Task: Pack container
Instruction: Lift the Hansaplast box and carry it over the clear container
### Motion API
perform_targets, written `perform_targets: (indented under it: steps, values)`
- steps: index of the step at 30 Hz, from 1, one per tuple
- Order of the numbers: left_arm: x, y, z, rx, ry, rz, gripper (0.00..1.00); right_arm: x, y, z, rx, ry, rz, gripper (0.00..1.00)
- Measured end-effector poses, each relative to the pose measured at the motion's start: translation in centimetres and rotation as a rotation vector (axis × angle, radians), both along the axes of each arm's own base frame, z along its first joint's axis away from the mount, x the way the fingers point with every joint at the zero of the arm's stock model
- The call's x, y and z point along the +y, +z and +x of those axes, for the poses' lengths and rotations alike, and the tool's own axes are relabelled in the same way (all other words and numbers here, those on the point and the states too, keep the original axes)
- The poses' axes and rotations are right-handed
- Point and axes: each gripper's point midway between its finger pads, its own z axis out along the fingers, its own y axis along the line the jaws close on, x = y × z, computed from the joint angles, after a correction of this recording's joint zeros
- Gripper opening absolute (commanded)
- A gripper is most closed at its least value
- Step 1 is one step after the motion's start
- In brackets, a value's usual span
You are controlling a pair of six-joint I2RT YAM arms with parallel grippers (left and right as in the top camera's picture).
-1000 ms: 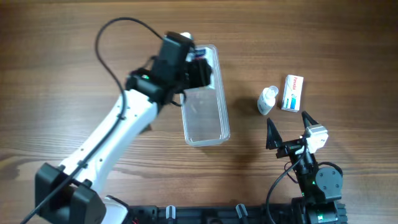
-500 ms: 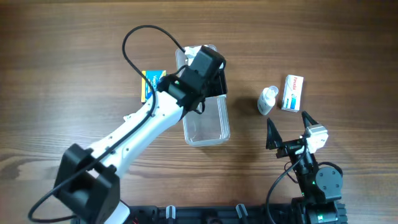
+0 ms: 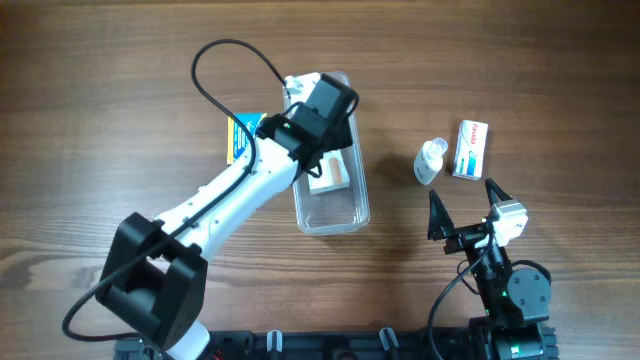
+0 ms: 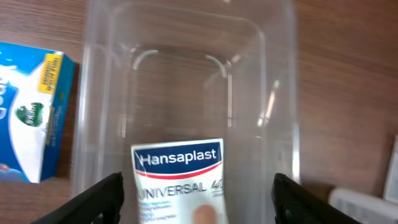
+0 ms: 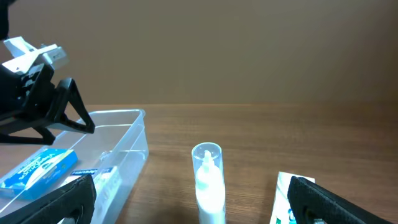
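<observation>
We see the container [image 3: 335,212], upper centre, holding one plaster box [image 3: 328,172]. The left gripper [image 4: 198,193] above it and the right gripper [image 3: 463,210], lower right, gape empty. A blue box [image 3: 237,137], bottle [image 3: 431,160] and white box [image 3: 469,149] lie outside, unpacked.

On the wooden table [image 3: 90,80] you have 3 loose items. The small clear bottle [image 3: 430,160] stands upright just beside the white box [image 3: 469,149], not touching it. A blue and yellow box [image 3: 238,137] lies flat, well apart from them. The Hansaplast box [image 4: 179,180] lies label up in the container.
</observation>
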Motion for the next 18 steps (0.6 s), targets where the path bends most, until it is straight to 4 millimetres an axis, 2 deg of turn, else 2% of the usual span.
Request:
perform_targets:
  steps: [5, 11, 12, 14, 15, 18]
  values:
    - [1.0, -0.3, 0.8, -0.001, 0.031, -0.001, 0.73, 0.0, 0.0, 0.0, 0.0, 0.0, 0.0, 1.0]
    - [0.8, -0.3, 0.9, -0.001, 0.027, -0.011, 0.73, 0.0, 0.0, 0.0, 0.0, 0.0, 0.0, 1.0]
    - [0.7, -0.4, 0.7, 0.013, 0.02, -0.016, 0.7, 0.0, 0.0, 0.0, 0.0, 0.0, 0.0, 1.0]
    - [0.6, -0.6, 0.4, 0.027, 0.013, -0.021, 0.57, 0.0, 0.0, 0.0, 0.0, 0.0, 0.0, 1.0]
    - [0.6, -0.7, 0.2, 0.036, 0.01, -0.021, 0.41, 0.0, 0.0, 0.0, 0.0, 0.0, 0.0, 1.0]
    - [0.5, -0.9, -0.2, 0.059, 0.006, -0.028, 0.08, 0.0, 0.0, 0.0, 0.0, 0.0, 0.0, 1.0]
